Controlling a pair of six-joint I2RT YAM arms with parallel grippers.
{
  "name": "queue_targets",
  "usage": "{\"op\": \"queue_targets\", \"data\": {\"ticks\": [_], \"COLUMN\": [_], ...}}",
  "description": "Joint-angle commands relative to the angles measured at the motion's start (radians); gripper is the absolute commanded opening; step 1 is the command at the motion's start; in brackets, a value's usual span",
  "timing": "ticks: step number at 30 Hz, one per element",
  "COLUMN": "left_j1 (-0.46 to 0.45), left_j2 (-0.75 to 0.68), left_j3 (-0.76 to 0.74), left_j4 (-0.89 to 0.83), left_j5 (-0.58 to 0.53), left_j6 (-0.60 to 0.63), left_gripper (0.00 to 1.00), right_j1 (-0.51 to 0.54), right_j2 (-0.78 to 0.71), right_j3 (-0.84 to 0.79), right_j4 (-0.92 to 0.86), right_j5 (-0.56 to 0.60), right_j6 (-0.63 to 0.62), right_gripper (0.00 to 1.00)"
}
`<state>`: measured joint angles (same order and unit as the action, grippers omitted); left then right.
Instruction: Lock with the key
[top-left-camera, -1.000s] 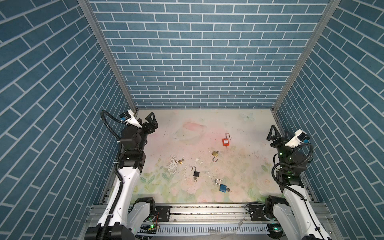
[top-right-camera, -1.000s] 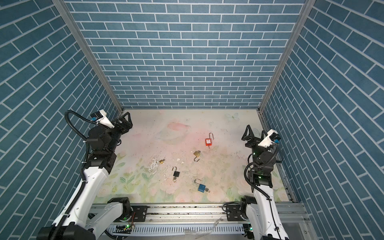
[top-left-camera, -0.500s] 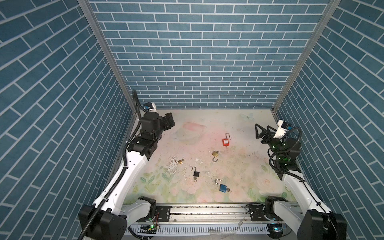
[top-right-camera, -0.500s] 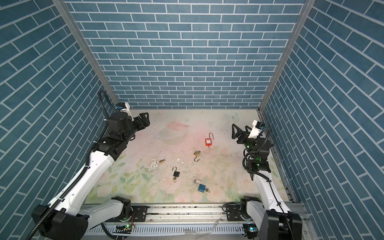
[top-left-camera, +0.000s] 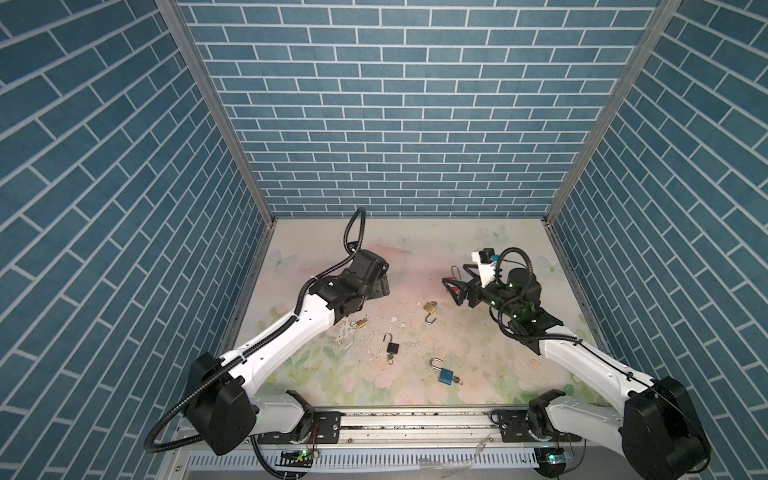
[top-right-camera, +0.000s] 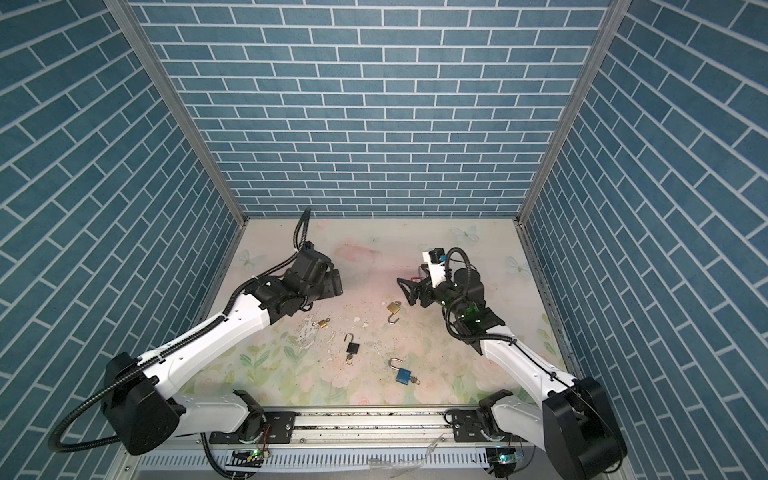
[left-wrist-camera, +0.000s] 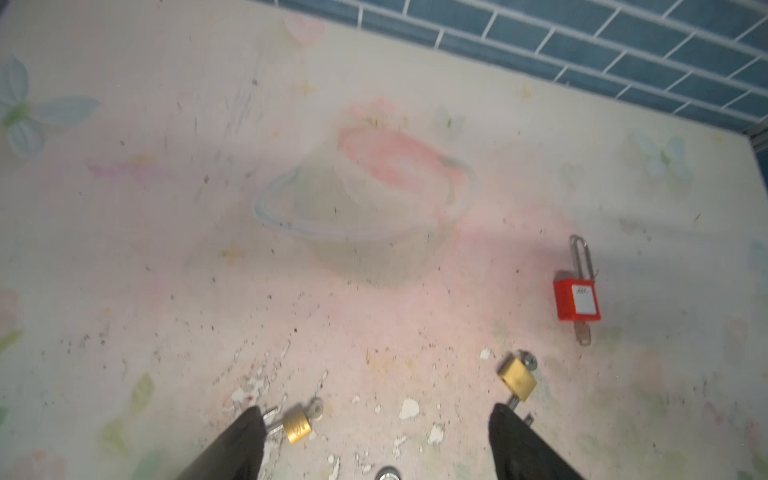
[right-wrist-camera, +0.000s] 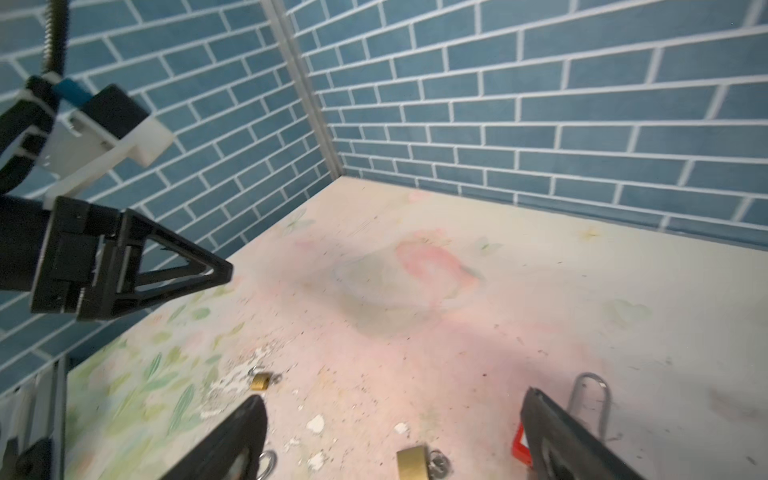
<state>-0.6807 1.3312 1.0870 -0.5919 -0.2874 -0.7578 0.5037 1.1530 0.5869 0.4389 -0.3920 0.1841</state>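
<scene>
Left gripper (left-wrist-camera: 376, 413) and right gripper (right-wrist-camera: 392, 397) hover, jaws wide apart, over the floral table (top-left-camera: 415, 241); the red padlock (left-wrist-camera: 577, 299), key (left-wrist-camera: 583, 336) inserted, lies right of centre by the right gripper.

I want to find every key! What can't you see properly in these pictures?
Red padlock: right wrist view, a finger of the right gripper and the bottom edge hide most of it.
Its label: blurred in the left wrist view.
Black padlock: both top views, the bit beside it is too small to name.
Left gripper: both top views, its own wrist hides the jaws.
</scene>
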Motion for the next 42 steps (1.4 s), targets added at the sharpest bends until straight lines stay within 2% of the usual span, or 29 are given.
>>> {"op": "queue_targets", "data": {"ticks": [1, 4, 8, 11, 20, 29, 42], "left_j1": [-0.035, -0.044, -0.044, -0.042, 0.007, 0.058, 0.111], "left_j2": [-0.003, -0.034, -0.106, -0.117, -0.013, 0.039, 0.211], "left_j3": [-0.062, -0.15, -0.295, -0.345, -0.376, -0.422, -0.372], "left_j4": [-0.088, -0.041, 0.106, 0.172, 0.239, 0.267, 0.309], "left_j5": [-0.016, 0.034, 0.11, 0.13, 0.226, 0.214, 0.171], "left_j6": [-0.198, -0.309, -0.428, -0.477, -0.492, -0.507, -0.419], "left_gripper": [0.86, 0.86, 0.86, 0.86, 0.86, 0.86, 0.86], "right_j1": [0.066, 0.131, 0.185, 0.203, 0.244, 0.266, 0.279], "right_j2": [0.018, 0.02, 0.028, 0.042, 0.078, 0.117, 0.154], "right_j3": [-0.048, -0.121, -0.234, -0.237, -0.209, -0.181, -0.152], "right_j4": [0.095, 0.217, 0.409, 0.409, 0.388, 0.37, 0.349], "right_j5": [0.028, 0.065, 0.06, 0.073, 0.115, 0.149, 0.153], "right_j6": [-0.133, -0.202, -0.3, -0.309, -0.325, -0.346, -0.354], "right_gripper": [0.94, 0.92, 0.9, 0.9, 0.9, 0.91, 0.91]}}
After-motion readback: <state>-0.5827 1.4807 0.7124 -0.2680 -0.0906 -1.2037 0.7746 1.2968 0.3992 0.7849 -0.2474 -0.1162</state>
